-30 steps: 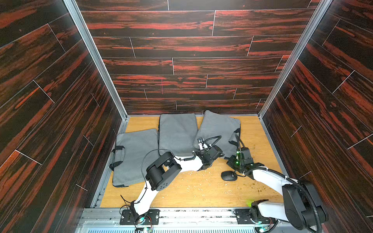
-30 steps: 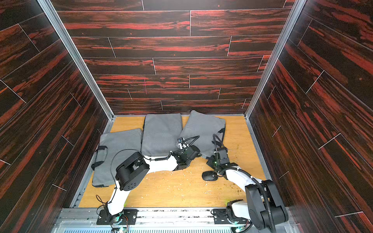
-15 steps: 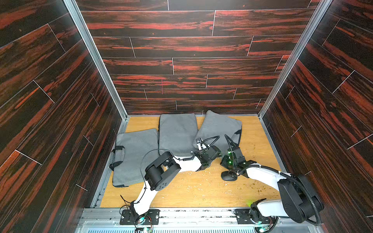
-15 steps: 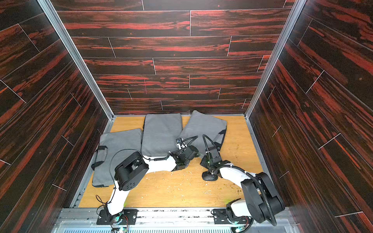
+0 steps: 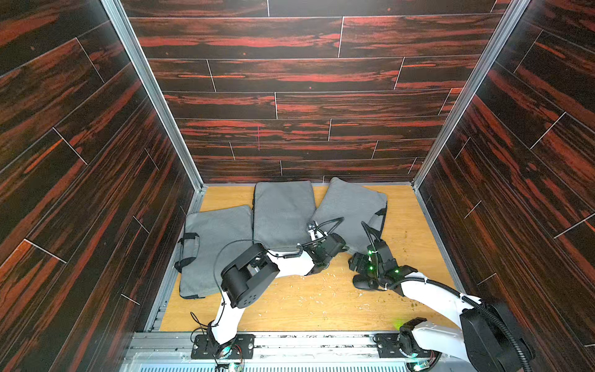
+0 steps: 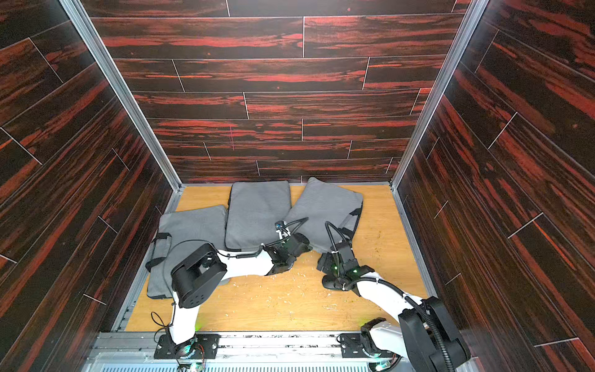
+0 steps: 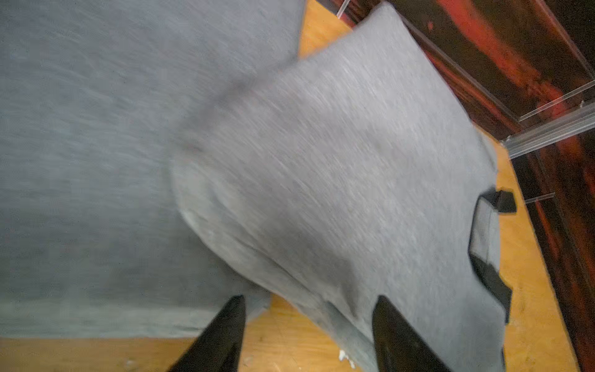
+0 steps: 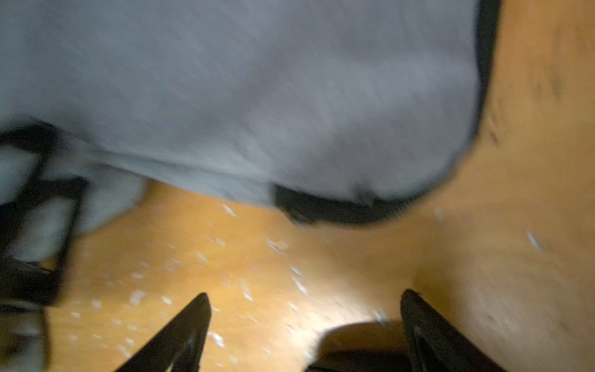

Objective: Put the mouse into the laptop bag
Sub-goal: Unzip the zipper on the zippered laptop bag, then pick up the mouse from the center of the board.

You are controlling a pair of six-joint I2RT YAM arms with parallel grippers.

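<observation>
Both top views high, angled down at whole floor [image 5: 322, 306], wrist views close, sharing rightmost bag [image 7: 354, 161].

At the back, abreast, left bag [image 5: 212, 248], middle bag [image 5: 283, 209], right bag [image 5: 351, 209] — mouse [image 5: 360, 283] before the right one.

left arm [image 5: 289, 265]: white links, black motor housings, thin black cable loops | right arm [image 5: 431, 293]: white links, black joints, ribbed black hose, green lights [image 5: 371, 268] | left gripper [image 7: 309, 298], right gripper [image 8: 306, 293]: black tapered fingers [image 7: 222, 331] | base plates [image 5: 244, 346]: black, screwed
</observation>
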